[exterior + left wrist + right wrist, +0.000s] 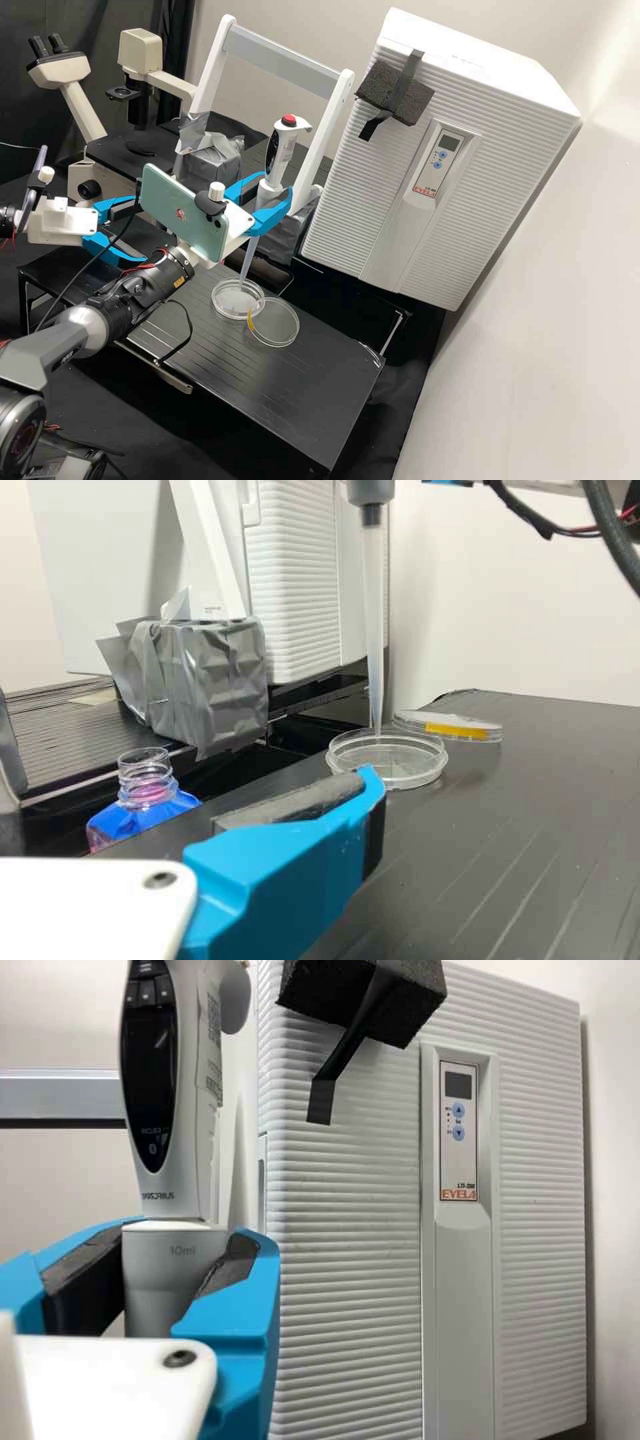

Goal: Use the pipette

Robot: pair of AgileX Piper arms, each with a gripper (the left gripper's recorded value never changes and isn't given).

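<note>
My right gripper (267, 202) is shut on the lower barrel of a white and grey pipette (279, 157) with a red top button, holding it upright. Its grip shows close up in the right wrist view, the gripper (165, 1275) clamping the pipette (170, 1110). The long clear tip (374, 630) hangs just above an open petri dish (237, 298) on the black bench. The dish's lid (273, 322), marked with a yellow strip, lies right beside it. My left gripper (137, 230) is open at the far left, low over the bench, one blue finger (300, 860) facing the dish (388, 757).
A large white ribbed machine (433, 167) stands behind the dish, with black foam taped to it. A tape-wrapped block (210, 160), a white frame (280, 67) and a microscope (67, 100) stand at the back left. An open bottle of pink liquid (148, 790) sits near my left gripper.
</note>
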